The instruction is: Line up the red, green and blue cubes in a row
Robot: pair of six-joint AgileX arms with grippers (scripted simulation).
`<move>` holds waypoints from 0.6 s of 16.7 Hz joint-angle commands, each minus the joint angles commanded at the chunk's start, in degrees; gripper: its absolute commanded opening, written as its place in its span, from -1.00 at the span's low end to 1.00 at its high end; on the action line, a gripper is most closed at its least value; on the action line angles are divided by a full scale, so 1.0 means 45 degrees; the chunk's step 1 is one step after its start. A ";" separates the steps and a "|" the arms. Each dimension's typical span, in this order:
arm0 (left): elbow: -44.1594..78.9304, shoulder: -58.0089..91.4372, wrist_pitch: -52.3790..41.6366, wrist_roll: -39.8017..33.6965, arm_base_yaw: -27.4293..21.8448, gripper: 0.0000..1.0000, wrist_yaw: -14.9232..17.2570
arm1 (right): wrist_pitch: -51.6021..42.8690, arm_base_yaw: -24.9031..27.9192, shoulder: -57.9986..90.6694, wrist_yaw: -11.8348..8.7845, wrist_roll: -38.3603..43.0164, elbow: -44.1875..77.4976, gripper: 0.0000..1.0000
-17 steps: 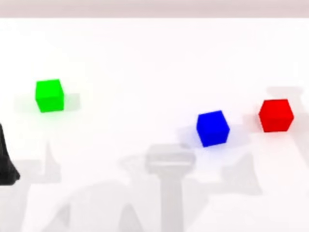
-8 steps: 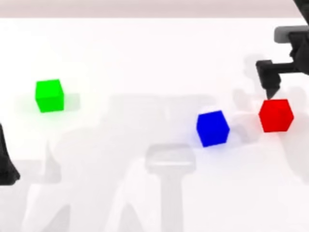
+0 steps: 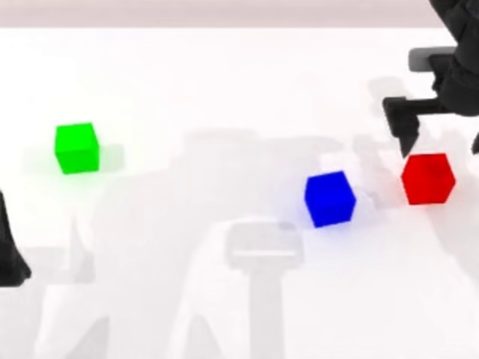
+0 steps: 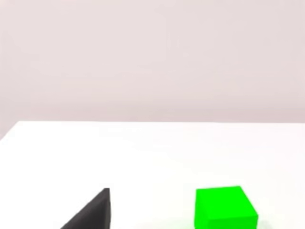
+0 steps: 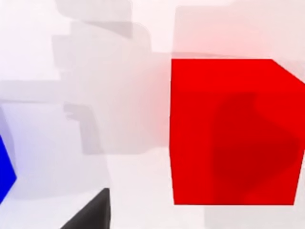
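None of the three cubes carries any writing, label or mark; each is a plain block of one colour.

Our right gripper hangs at the right side of the table, above the red cube. One dark finger shows clearly, pointing down just beside the cube's far left corner; the other is cut off at the edge of the top view. The two stand apart, wider than the cube, so the gripper is spread and empty, touching nothing. In the right wrist view the red cube fills the space straight under the gripper, with a shadow across its top face.

The blue cube sits on the table near the red one, to the gripper's left and a little nearer the front edge; the two do not touch. The green cube lies well apart from the right gripper, far over on the left side of the table.

Our left arm rests parked at the left edge, with the green cube close ahead of it. We cannot tell whether its gripper is spread or closed.
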 joint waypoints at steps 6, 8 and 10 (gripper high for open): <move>0.0000 0.0000 0.0000 0.0000 0.0000 1.00 0.0000 | 0.1470 -0.0017 0.0423 0.0004 -0.0016 -0.1045 1.00; 0.0000 0.0000 0.0000 0.0000 0.0000 1.00 0.0000 | 0.2610 -0.0004 0.0773 0.0007 0.0009 -0.1758 1.00; 0.0000 0.0000 0.0000 0.0000 0.0000 1.00 0.0000 | 0.3531 0.0013 0.1085 0.0010 0.0027 -0.2368 1.00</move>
